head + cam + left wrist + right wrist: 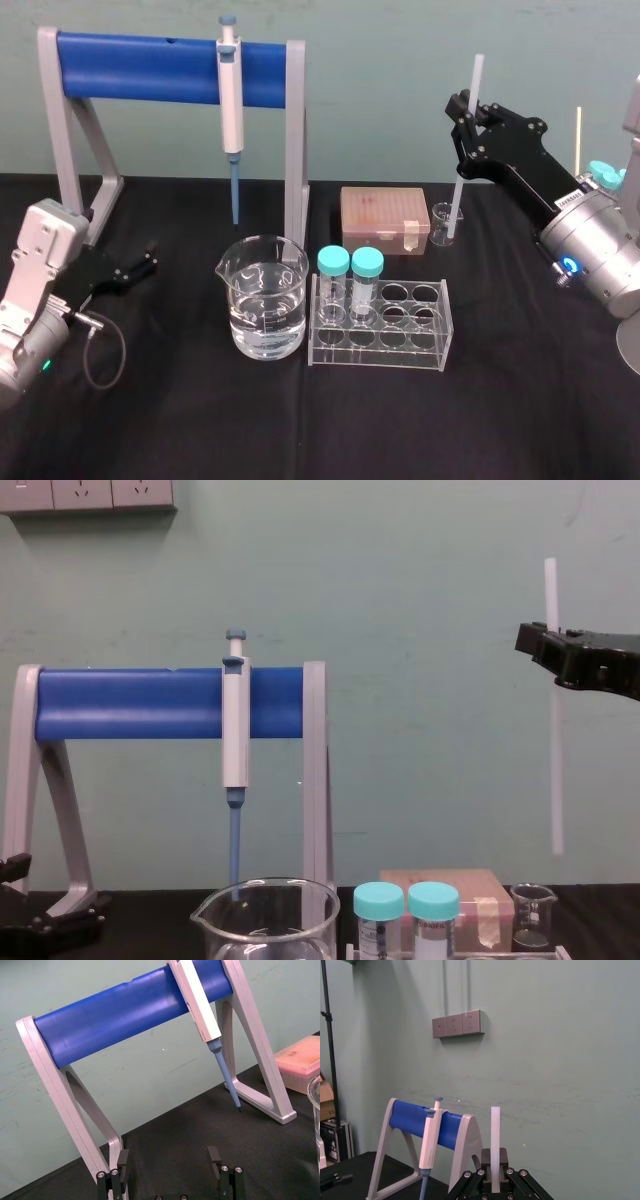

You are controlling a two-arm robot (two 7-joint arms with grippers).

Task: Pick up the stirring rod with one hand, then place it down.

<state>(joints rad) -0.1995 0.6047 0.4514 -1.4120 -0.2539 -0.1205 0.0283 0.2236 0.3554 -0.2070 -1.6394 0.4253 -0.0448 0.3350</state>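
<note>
Against a green wall, the right gripper clasps the stirring rod upright over the black worktop's back edge, while the left gripper sits released at its left edge.

A laboratory: a grey-white pipette with a blue tip hangs on a grey stand with a blue bar. The black-covered desk carries a clear glass beaker of clear liquid, a clear plastic rack with two teal-capped tubes, and a pinkish lidded plastic box.
</note>
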